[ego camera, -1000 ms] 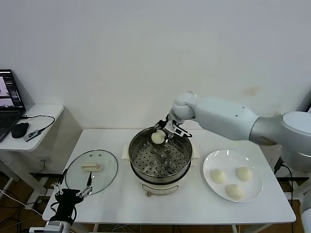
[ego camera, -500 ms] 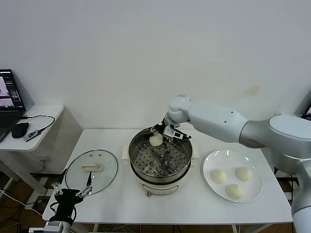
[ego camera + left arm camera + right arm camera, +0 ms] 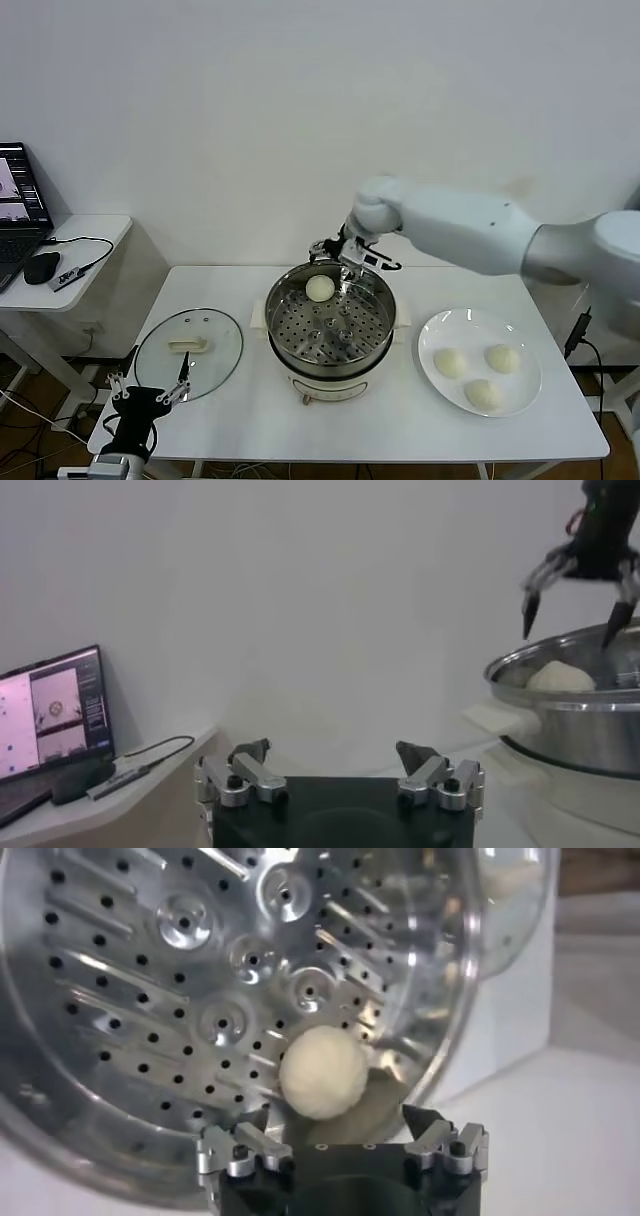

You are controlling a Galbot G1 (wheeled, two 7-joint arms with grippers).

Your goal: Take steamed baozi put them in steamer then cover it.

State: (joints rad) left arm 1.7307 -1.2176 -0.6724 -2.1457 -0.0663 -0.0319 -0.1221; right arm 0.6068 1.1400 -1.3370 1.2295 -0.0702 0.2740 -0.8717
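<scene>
The steamer [image 3: 330, 366] stands mid-table, a shiny steel pot with a perforated tray [image 3: 200, 998]. One steamed baozi [image 3: 320, 288] lies on that tray at the back, also seen as a pale ball [image 3: 323, 1076] in the right wrist view and over the pot's rim [image 3: 560, 676] in the left wrist view. My right gripper [image 3: 347, 255] hovers open just above the back rim, a little above the bun and holding nothing [image 3: 335, 1114]. Three more baozi [image 3: 450, 362] sit on the white plate [image 3: 480, 328]. My left gripper [image 3: 150, 397] is parked open at the table's front left corner [image 3: 333, 750].
The glass lid [image 3: 188, 352] with a cream handle lies flat on the table left of the steamer, close to my left gripper. A side table with a laptop [image 3: 22, 200] and a mouse stands further left. A white wall is behind the table.
My right gripper has opened and let go of the baozi, which now rests on the tray. The gripper has lifted slightly over the back rim. The left arm has not moved.
</scene>
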